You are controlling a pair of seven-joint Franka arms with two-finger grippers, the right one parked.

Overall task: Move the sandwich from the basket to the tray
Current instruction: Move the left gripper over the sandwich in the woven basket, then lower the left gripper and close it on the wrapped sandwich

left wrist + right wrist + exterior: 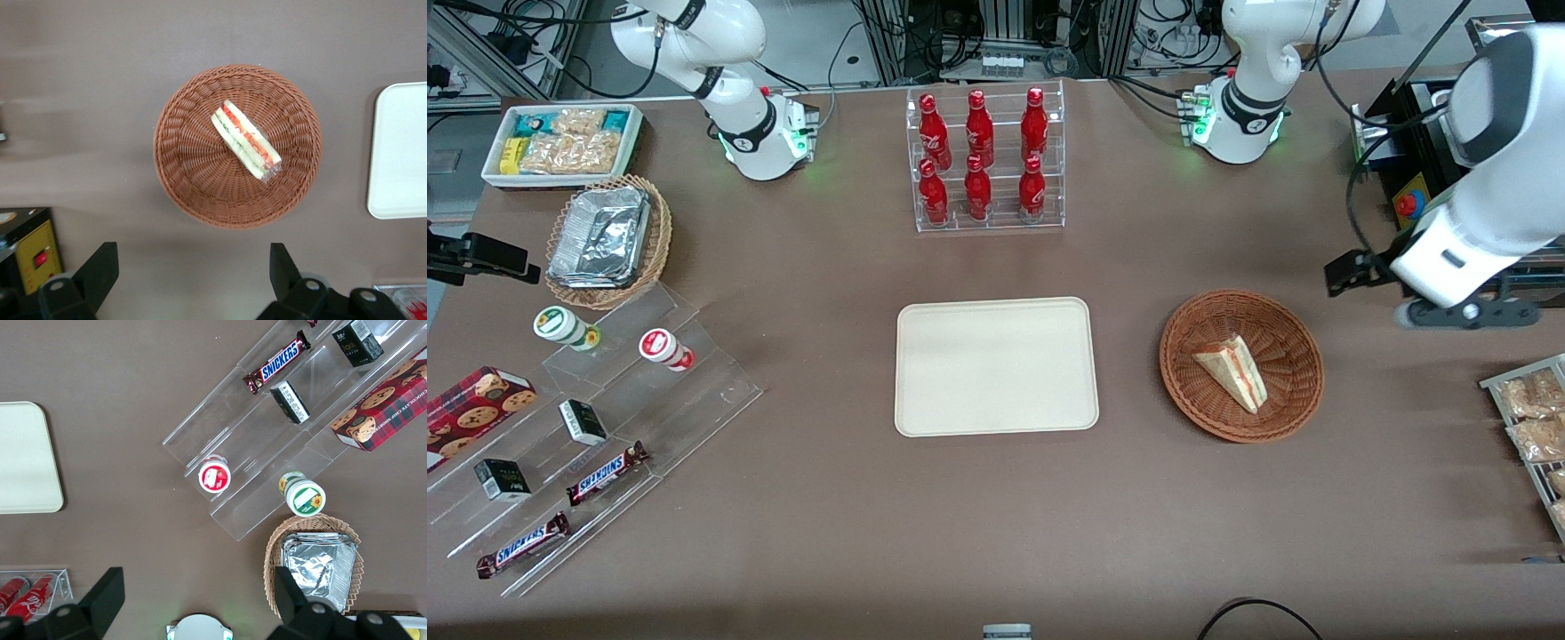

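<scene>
Reddish-brown wicker forms the basket (1241, 365), and the wrapped sandwich (1234, 371) lies inside it, near the middle, tilted on one side. The cream tray (996, 366) sits just beside the basket on the brown table (996, 533), toward the parked arm's end. The gripper (193, 273) hangs above the table close to the basket, fingers (99, 270) spread wide, seemingly holding nothing.
</scene>
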